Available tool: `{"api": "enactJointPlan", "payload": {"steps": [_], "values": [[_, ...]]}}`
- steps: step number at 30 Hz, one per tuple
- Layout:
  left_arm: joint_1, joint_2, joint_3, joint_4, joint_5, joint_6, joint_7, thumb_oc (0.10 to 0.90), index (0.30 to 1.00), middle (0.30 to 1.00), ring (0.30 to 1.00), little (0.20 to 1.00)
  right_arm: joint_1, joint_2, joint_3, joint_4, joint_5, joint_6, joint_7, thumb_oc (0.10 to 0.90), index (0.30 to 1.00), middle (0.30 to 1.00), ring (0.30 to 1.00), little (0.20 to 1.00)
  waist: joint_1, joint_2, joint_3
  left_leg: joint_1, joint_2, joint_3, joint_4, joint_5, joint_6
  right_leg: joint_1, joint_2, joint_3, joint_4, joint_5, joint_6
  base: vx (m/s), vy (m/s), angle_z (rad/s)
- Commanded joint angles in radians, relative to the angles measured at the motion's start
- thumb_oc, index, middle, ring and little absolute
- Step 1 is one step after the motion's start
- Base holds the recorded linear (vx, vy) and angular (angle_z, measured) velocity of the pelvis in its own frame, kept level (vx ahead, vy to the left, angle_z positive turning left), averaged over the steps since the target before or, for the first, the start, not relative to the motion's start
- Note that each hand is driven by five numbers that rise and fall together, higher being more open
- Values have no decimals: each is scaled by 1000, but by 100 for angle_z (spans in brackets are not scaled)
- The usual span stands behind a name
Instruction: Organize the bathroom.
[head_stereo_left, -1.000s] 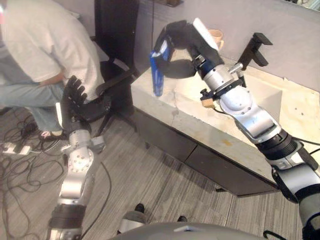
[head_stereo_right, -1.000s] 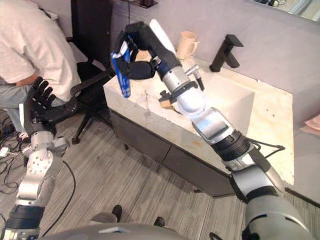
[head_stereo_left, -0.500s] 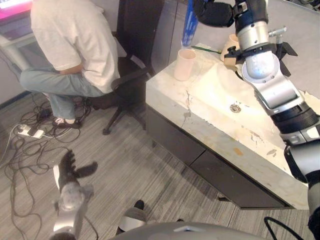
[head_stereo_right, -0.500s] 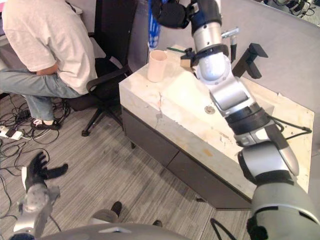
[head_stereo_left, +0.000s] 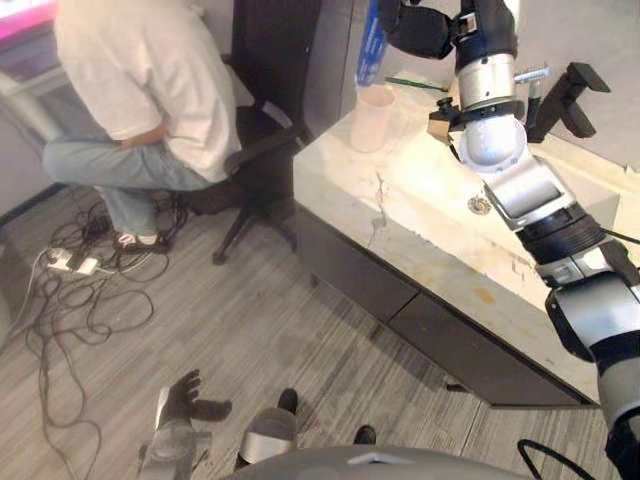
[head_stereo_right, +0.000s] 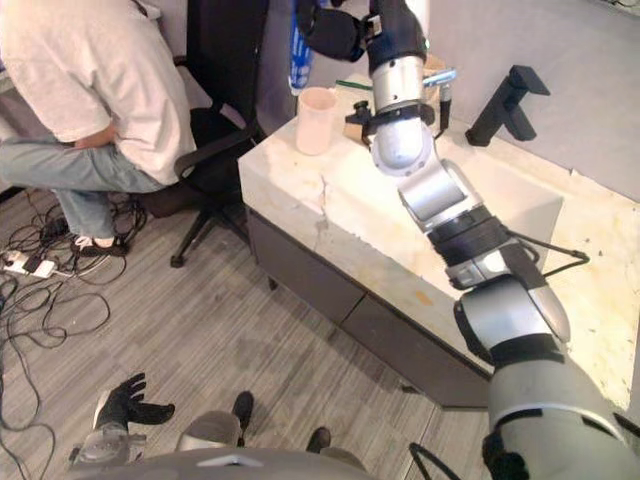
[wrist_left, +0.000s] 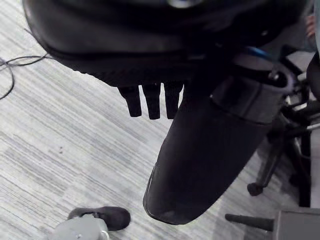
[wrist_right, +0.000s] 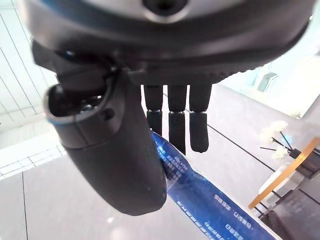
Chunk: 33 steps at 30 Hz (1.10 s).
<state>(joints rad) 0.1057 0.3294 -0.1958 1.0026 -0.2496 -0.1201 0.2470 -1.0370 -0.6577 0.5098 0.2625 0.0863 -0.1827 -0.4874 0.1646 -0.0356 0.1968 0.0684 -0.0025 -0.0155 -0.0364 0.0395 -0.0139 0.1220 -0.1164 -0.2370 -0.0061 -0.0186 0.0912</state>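
Blue toothpaste tube (head_stereo_right: 298, 45) pinched in the right hand (head_stereo_right: 335, 30) above a pink cup (head_stereo_right: 316, 120); left hand (head_stereo_left: 186, 400) hangs spread.

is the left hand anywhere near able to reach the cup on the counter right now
Probably not. The left hand hangs low over the floor, open, while the cup stands up on the counter's far corner, well away.

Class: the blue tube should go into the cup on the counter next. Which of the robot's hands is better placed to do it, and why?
The right hand: it already grips the blue tube just above the cup. The left hand hangs open low over the floor, away from the counter.
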Motion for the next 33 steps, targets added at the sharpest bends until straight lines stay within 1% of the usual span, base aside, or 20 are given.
{"api": "enactJointPlan", "payload": {"steps": [1, 3, 7, 9, 10, 11, 12, 13, 14, 15, 16, 17, 18, 19, 21, 22, 23, 26, 29, 33], "values": [[-13, 53, -39, 68, 72, -19, -15, 800, 900, 900, 900, 900, -95, -19, -56, -82, -2, -113, -13, 400, 300, 300, 300, 300, -17, -19, -134, -24, 17, 6, -34, 4, 1, -5, -41, 24, 52, -5, 34, 131, 118, -47], [-9, 46, -58, 116, 78, -13, -23, 800, 900, 900, 900, 900, -88, -8, -66, -85, -33, -96, -8, 400, 300, 300, 300, 300, -18, -16, -149, -19, 8, 16, -45, -6, 12, -5, -55, 21, 51, 8, 38, 157, 127, -38], [-3, 39, -62, 150, 91, -12, -26, 800, 900, 900, 900, 900, -89, -23, -75, -63, -14, -97, -20, 400, 300, 300, 300, 300, -14, -22, -155, -25, -9, 10, -37, -15, 30, -13, -70, 34, 95, 33, 38, 80, 82, 3], [1, 42, -58, 161, 108, -11, -40, 800, 900, 900, 900, 900, -76, -43, -98, -53, -26, -115, -16, 400, 300, 300, 300, 300, -19, -21, -145, -29, -33, -4, -24, -19, 54, -68, -98, 60, 237, 109, 36, 40, 163, 13], [2, 41, -59, 167, 113, -11, -40, 800, 900, 900, 900, 900, -65, -56, -107, -53, -22, -125, -15, 400, 300, 300, 300, 300, -24, -16, -137, -25, -41, -12, -20, -22, 63, -108, -109, 72, 317, 146, 35, 32, 212, 9], [7, 41, -58, 168, 113, -10, -41, 800, 900, 900, 900, 900, -51, -70, -118, -61, -25, -130, -14, 400, 300, 300, 300, 300, -31, -4, -126, -19, -47, -23, -14, -29, 71, -163, -113, 93, 428, 176, 30, 42, 192, 16], [13, 44, -48, 156, 115, 4, -48, 800, 900, 900, 900, 900, -42, -81, -129, -70, -15, -129, -3, 400, 300, 300, 300, 300, -44, 2, -112, -2, -49, -20, -14, -39, 71, -231, -83, 133, 493, 165, 24, 58, 123, 25], [11, 46, -51, 148, 112, 18, -45, 800, 900, 900, 900, 900, -42, -78, -132, -76, -10, -123, 0, 400, 300, 300, 300, 300, -54, 2, -110, 5, -50, -22, -20, -42, 70, -263, -45, 143, 459, 156, 18, 95, -10, 25], [3, 49, -51, 149, 100, 19, -43, 800, 900, 900, 900, 900, -43, -70, -121, -78, -35, -115, -6, 400, 300, 300, 300, 300, -59, -7, -107, 15, -56, -32, -26, -45, 62, -263, -12, 128, 330, 125, 13, 98, -95, 15], [-4, 49, -51, 155, 107, 14, -46, 800, 900, 900, 900, 900, -47, -65, -111, -74, -42, -113, -15, 400, 300, 300, 300, 300, -58, -12, -106, 17, -60, -39, -27, -48, 58, -255, 5, 117, 252, 99, 11, 108, -139, 4], [-8, 53, -54, 158, 117, 4, -45, 800, 900, 900, 900, 900, -54, -64, -99, -67, -36, -116, -27, 400, 300, 300, 300, 300, -59, -21, -102, 23, -69, -46, -28, -55, 55, -248, 26, 100, 153, 97, 18, 81, -126, -13], [-5, 57, -54, 156, 123, -15, -40, 800, 900, 900, 900, 900, -72, -65, -83, -55, -21, -120, -35, 400, 300, 300, 300, 300, -65, -28, -89, 29, -81, -63, -9, -77, 59, -273, 46, 132, 153, 136, 30, 77, -105, -10], [3, 55, -57, 137, 112, -11, -27, 800, 900, 900, 900, 900, -77, -67, -84, -53, -6, -123, -26, 400, 300, 300, 300, 300, -69, -27, -86, 39, -79, -67, -11, -80, 59, -284, 54, 153, 155, 152, 30, 76, -88, 16], [-1, 57, -63, 136, 108, -9, -25, 800, 900, 900, 900, 900, -80, -62, -86, -48, -14, -115, -23, 400, 300, 300, 300, 300, -70, -29, -87, 39, -79, -79, -13, -79, 59, -263, 75, 172, 123, 121, 22, 65, -65, 42], [-4, 56, -64, 140, 111, -14, -24, 800, 900, 900, 900, 900, -88, -58, -85, -44, -23, -106, -16, 400, 300, 300, 300, 300, -69, -31, -88, 42, -75, -87, -17, -74, 59, -237, 82, 171, 95, 104, 17, 78, -71, 55], [-14, 51, -68, 143, 106, -21, -25, 800, 900, 900, 900, 900, -114, -49, -70, -24, -22, -94, -12, 400, 300, 300, 300, 300, -57, -37, -100, 46, -71, -92, -33, -66, 59, -178, 84, 162, 36, 92, 11, 130, -63, 45], [-19, 47, -68, 146, 116, -19, -25, 800, 900, 900, 900, 900, -127, -45, -64, -8, -17, -92, -4, 400, 300, 300, 300, 300, -52, -39, -109, 49, -66, -86, -39, -65, 55, -154, 83, 158, 17, 88, 9, 128, -44, 28], [-19, 39, -77, 146, 135, -3, -24, 800, 900, 900, 900, 900, -137, -44, -46, 18, -2, -96, 6, 400, 300, 300, 300, 300, -45, -47, -131, 48, -60, -76, -44, -70, 49, -114, 83, 163, -24, 82, 9, 107, -16, 8], [-9, 34, -80, 148, 117, -2, -17, 800, 900, 900, 900, 900, -133, -50, -32, 29, 13, -108, 17, 400, 300, 300, 300, 300, -40, -49, -141, 44, -51, -60, -46, -72, 42, -92, 80, 153, -35, 68, 7, 66, -9, -2], [9, 29, -68, 157, 119, -13, -13, 800, 900, 900, 900, 900, -117, -51, -27, 31, 8, -104, 26, 400, 300, 300, 300, 300, -37, -50, -147, 43, -46, -50, -46, -76, 35, -78, 76, 147, -48, 62, 7, 49, -7, -3]]}}
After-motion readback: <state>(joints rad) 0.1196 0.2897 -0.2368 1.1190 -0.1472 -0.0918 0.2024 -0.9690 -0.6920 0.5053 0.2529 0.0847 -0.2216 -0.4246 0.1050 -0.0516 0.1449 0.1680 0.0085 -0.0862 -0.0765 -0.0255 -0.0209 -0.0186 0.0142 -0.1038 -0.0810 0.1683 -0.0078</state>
